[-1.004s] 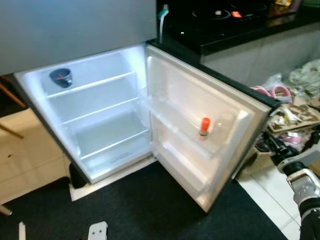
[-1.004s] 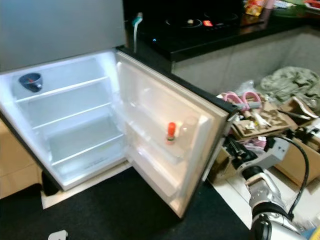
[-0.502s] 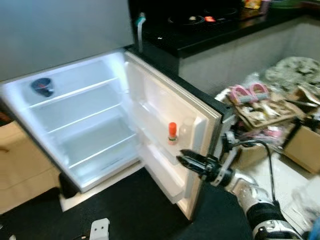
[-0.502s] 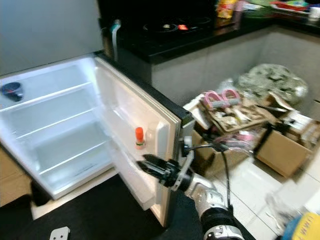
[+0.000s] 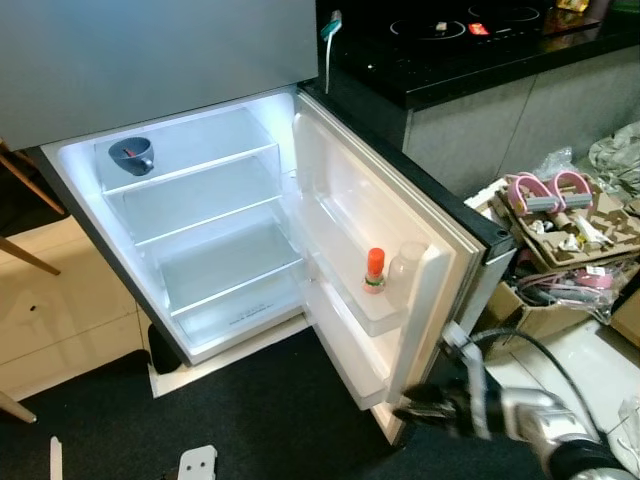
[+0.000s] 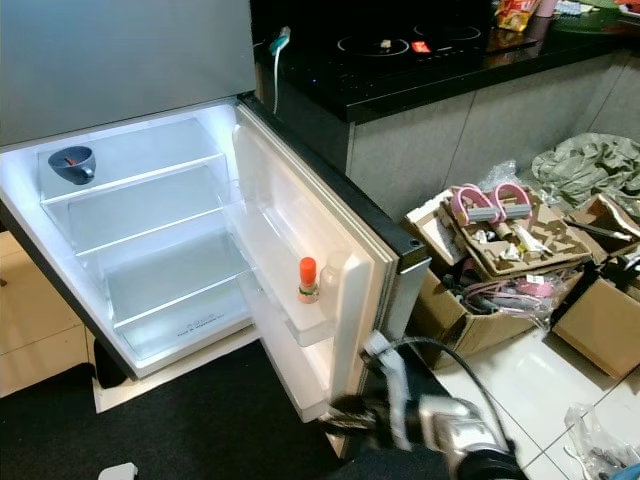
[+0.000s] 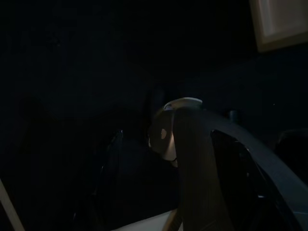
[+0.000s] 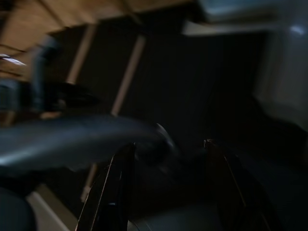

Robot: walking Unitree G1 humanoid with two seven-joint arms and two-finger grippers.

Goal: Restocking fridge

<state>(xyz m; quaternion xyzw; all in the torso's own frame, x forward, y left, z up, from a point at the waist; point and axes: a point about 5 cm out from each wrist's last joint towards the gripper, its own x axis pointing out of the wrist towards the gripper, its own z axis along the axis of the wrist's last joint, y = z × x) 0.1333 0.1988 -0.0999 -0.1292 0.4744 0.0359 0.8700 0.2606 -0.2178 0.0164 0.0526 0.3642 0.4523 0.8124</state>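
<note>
The fridge (image 5: 200,250) stands open and lit, its shelves bare except for a blue cup (image 5: 131,155) on the top shelf. On the open door (image 5: 400,215), a bottle with an orange cap (image 5: 375,270) stands in the door rack beside a clear bottle (image 5: 407,272). My right gripper (image 5: 415,412) is low down, just above the door's outer bottom corner, and blurred. In the right wrist view its fingers (image 8: 118,183) stand apart with nothing between them. The left wrist view is very dark, with only a pale rounded shape (image 7: 168,137) to make out.
Cardboard boxes (image 5: 560,225) full of clutter crowd the tiled floor to the right of the door. A black counter with a hob (image 5: 450,40) runs behind. A black mat (image 5: 260,420) lies before the fridge, with a small white object (image 5: 195,462) on it.
The camera has shifted slightly. My right arm came from beside the boxes across the front of the door and has now dropped to the door's bottom corner.
</note>
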